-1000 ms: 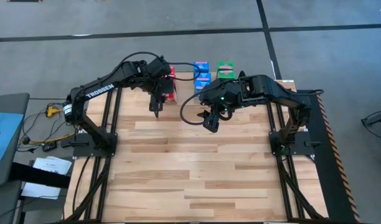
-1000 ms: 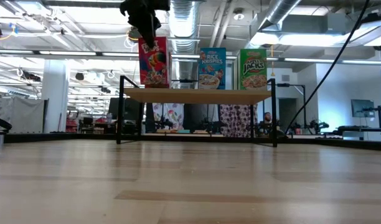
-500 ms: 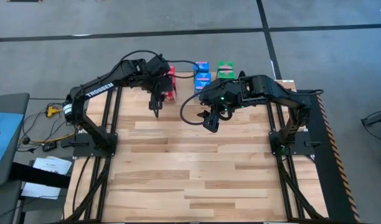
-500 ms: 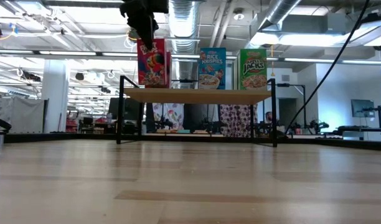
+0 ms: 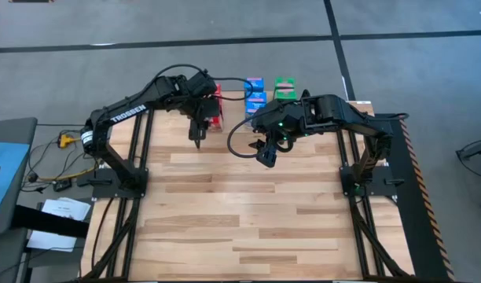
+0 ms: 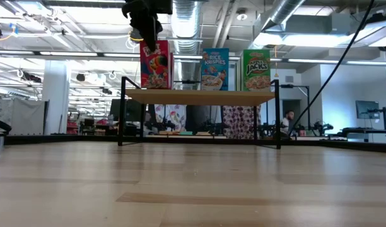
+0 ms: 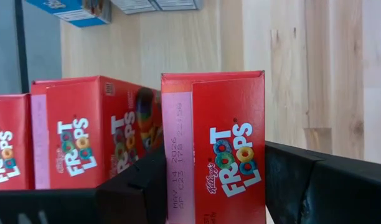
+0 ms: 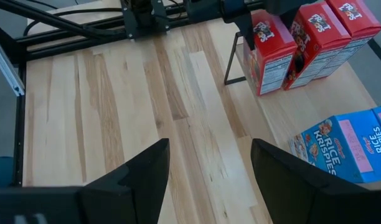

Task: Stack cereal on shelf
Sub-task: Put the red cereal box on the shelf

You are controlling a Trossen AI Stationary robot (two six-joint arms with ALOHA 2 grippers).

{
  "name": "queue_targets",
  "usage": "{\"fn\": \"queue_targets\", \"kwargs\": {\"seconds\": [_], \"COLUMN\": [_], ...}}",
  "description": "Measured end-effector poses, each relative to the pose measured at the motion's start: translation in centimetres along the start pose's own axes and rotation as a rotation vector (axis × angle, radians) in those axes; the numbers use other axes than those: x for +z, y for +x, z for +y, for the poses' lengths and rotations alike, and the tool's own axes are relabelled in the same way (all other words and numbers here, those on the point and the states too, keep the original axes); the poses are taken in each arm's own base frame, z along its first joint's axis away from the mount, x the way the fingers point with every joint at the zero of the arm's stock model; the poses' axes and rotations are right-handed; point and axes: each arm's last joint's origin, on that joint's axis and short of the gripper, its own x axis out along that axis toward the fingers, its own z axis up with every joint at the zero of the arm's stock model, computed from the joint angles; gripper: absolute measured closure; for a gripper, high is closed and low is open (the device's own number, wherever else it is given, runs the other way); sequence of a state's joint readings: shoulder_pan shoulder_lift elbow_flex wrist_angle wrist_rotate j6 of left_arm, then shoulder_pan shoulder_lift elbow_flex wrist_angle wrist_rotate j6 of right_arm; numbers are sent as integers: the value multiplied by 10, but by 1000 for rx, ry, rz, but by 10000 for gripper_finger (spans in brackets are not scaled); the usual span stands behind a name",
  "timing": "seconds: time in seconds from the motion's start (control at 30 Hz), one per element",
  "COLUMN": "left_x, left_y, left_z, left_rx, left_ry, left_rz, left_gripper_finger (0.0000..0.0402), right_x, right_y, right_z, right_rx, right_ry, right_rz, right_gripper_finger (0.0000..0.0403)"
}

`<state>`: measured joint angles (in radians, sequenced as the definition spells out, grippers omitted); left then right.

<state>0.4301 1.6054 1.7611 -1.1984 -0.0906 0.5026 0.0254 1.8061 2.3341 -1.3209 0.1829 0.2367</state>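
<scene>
Three red cereal boxes [image 8: 312, 43] stand side by side at the left end of the shelf [image 6: 199, 96]. The blue boxes [image 6: 214, 69] are at its middle and the green boxes [image 6: 257, 70] at its right. My left gripper [image 5: 199, 127] reaches down from above and is shut on the outermost red box [image 7: 228, 143]. My right gripper [image 5: 266, 153] hangs open over the table in front of the shelf, with nothing between its fingers [image 8: 134, 180]. My left gripper has the outermost red box between its two fingers, one finger [image 7: 137, 186] on each side of it, with the box's printed face [image 7: 231, 162] showing between them. The fingers come from above, slanting down. The box stands upright, its bottom on the shelf top [image 6: 156, 90].
The shelf stands on thin black legs [image 6: 122, 113] at the table's far edge. The slatted wooden tabletop [image 5: 256, 212] stretches bare toward the near side. Black frame rails [image 8: 72, 28] run along the table's sides. A person [image 6: 287, 120] shows far off in the room behind.
</scene>
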Motion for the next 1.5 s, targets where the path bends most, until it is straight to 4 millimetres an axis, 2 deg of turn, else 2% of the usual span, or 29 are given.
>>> {"fn": "queue_targets", "kwargs": {"seconds": [1.33, 1.5], "left_x": [1, 0], "left_y": [1, 1], "left_z": [1, 2], "left_rx": [-1, 15], "left_ry": [1, -14], "left_rz": [-7, 1], "left_gripper_finger": [220, 207], "right_x": [0, 0], "right_y": [0, 0], "right_z": [0, 0], "right_rx": [0, 0], "right_ry": [0, 0], "right_rz": [-1, -1], "right_gripper_finger": [152, 152]}}
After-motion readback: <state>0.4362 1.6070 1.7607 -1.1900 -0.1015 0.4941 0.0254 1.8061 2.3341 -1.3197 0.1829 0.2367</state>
